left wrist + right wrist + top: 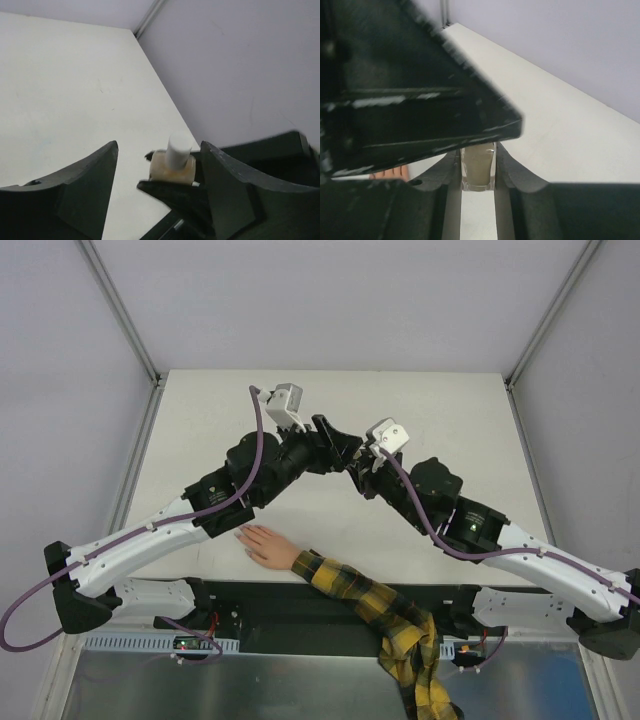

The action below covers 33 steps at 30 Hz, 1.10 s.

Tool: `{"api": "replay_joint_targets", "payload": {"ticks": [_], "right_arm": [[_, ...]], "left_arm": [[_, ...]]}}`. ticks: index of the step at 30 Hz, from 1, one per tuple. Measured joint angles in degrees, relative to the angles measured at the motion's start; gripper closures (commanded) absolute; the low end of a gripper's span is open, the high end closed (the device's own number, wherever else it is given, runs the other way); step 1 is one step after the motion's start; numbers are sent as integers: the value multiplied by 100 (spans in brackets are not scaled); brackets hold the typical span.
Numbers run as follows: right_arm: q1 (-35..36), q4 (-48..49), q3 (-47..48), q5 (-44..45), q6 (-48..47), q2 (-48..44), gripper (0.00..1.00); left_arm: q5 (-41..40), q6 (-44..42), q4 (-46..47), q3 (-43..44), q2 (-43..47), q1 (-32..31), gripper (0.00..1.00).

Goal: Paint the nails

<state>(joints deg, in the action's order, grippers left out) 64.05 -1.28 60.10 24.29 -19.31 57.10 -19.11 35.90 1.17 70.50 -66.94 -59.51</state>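
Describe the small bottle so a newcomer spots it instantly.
At the white table's middle, the black fingers of the right gripper clamp a small pale beige glass bottle. Its white cylindrical cap is the only light thing among those dark parts.

The hand (pixel 266 546) lies on the table (pixel 450 410), near front; bottle (pixel 172 167) behind it, between the right jaws.

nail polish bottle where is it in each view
Top external: not made out; it should be at the tip of the right gripper, near picture centre.
Left wrist: nail polish bottle low centre, white cap up.
Right wrist: low centre, clamped in the jaws.
Shared landmark: the right gripper clamping it.
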Motion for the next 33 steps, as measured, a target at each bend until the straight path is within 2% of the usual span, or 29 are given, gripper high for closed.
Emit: {"api": "replay_joint_targets", "payload": {"ticks": [1,3,6,9,13,17,22,24,26,27,29,30,31,32,33], "right_arm": [[-87,0,-4,-214,20,-72,100],[-271,13,-46,-538,70,-214,100],[-597,-24,-83,-1191,221,-407,100],[-929,-162,-55,-2002,391,-444,100],[-1220,-330,-52,-2994,658,-442,100],[-1325,-509,116,-3611,881,-376,100],[-1335,-507,173,-3954,1032,-372,97],[-1335,-514,173,-4035,1056,-372,96],[-1346,-509,173,-4113,1080,-372,100],[-1355,-511,173,-4142,1091,-372,100],[-1375,-507,173,-4168,1119,-372,100],[-1384,-503,173,-4175,1132,-372,100],[-1388,-501,173,-4175,1143,-372,100],[-1388,-496,173,-4179,1152,-372,100],[-1377,-490,175,-4179,1169,-374,100]], "left_arm": [[103,-87,92,-160,140,26,23],[387,-214,326,-479,433,114,19],[1147,-254,839,-968,957,509,19],[2140,-157,1482,-1298,1263,1200,19],[3311,-4,2063,-1419,1207,1731,21],[4343,79,2411,-1419,916,1755,24],[5069,120,2697,-1419,662,1757,30],[5289,170,2833,-1416,616,1757,36],[5493,264,2997,-1408,551,1755,45],[5574,317,3058,-1394,514,1757,53],[5720,404,3156,-1364,431,1757,61],[5803,422,3198,-1344,385,1757,76],[5827,437,3220,-1340,350,1757,84],[5851,472,3230,-1335,328,1762,99],[5816,431,3191,-1325,304,1784,100]]}}
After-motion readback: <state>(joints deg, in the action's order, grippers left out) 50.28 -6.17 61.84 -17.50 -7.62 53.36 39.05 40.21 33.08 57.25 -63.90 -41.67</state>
